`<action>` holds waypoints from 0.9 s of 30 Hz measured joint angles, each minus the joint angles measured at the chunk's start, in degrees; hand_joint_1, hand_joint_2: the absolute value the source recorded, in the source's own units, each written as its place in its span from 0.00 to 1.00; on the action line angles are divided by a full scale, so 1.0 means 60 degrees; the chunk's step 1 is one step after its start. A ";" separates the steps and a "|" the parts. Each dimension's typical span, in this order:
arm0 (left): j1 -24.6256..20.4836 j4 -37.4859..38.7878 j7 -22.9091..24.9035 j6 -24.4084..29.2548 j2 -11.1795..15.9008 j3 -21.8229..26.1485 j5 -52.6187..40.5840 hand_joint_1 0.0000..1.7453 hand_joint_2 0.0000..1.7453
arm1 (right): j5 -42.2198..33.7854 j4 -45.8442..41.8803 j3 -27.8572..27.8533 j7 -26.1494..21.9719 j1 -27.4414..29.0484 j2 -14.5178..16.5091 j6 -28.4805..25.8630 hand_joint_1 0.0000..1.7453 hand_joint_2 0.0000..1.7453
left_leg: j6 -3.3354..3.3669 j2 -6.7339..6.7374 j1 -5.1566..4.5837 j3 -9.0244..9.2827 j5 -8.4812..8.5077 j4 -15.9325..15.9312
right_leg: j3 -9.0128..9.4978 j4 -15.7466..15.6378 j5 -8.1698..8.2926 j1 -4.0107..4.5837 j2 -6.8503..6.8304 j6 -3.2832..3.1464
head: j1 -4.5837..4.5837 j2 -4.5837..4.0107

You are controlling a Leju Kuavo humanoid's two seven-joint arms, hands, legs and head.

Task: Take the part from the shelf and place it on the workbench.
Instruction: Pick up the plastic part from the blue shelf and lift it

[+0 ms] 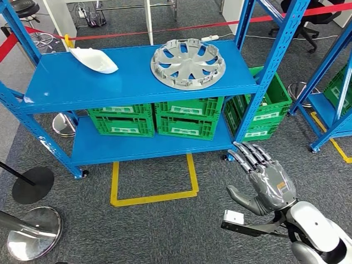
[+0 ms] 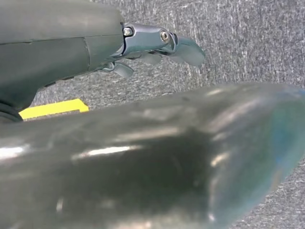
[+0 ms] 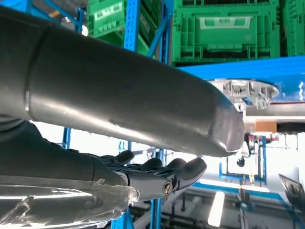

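Silver hubcap (image 1: 188,64) is lying flat on the top board of the blue shelf (image 1: 124,82), toward its right end, close to the right upright. Right hand (image 1: 265,179) is hovering well above the grey carpet floor (image 1: 166,231) in front of the shelf, palm down, fingers stretched forward and spread, thumb out to the side, holding nothing. The hubcap is sitting well apart from that hand: up and to the left of it in the head view, at about the same height, no contact. In the right wrist view the right hand's dark fingers (image 3: 158,167) are lying extended with nothing in them, and the hubcap rim (image 3: 248,93) is showing past the thumb, on the blue board. Left hand (image 2: 158,45) is hanging over the carpet in the left wrist view, fingers extended, nothing in it, beside a strip of yellow floor tape (image 2: 54,108). A white moulded part (image 1: 93,59) is lying at the left end of the same top board, well apart from the hubcap. Green crates (image 1: 155,118) are sitting in a row on the lower board. A yellow tape rectangle (image 1: 153,195) is marking the floor in front of the shelf, left of the right hand.
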 joint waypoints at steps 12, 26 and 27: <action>0.0275 -0.0467 0.0075 0.0149 0.0116 0.0363 0.0034 0.00 0.00 | -0.0215 0.0035 0.0016 -0.0266 -0.0048 0.0199 0.0208 0.00 0.00 | 0.0148 -0.0004 -0.0128 -0.0033 -0.0060 0.0039 | 0.0010 -0.0014 0.0021 -0.0135 -0.0001 0.0136 | -0.0004 0.0000; 0.0414 -0.0611 0.0394 0.0465 0.0056 0.0702 -0.0536 0.00 0.00 | -0.0251 0.0005 -0.0003 -0.0279 -0.0023 0.0270 0.0250 0.00 0.00 | 0.0250 -0.0013 -0.0188 -0.0033 -0.0047 0.0048 | 0.0052 -0.0163 0.0062 -0.0178 -0.0015 0.0203 | 0.0057 0.0000; 0.0425 -0.0611 0.0393 0.0450 0.0055 0.0726 -0.0559 0.00 0.00 | -0.0261 0.0005 -0.0002 -0.0286 -0.0025 0.0277 0.0259 0.00 0.00 | 0.0272 -0.0013 -0.0185 -0.0034 -0.0043 0.0032 | 0.0054 -0.0173 0.0067 -0.0176 -0.0014 0.0228 | 0.0056 0.0000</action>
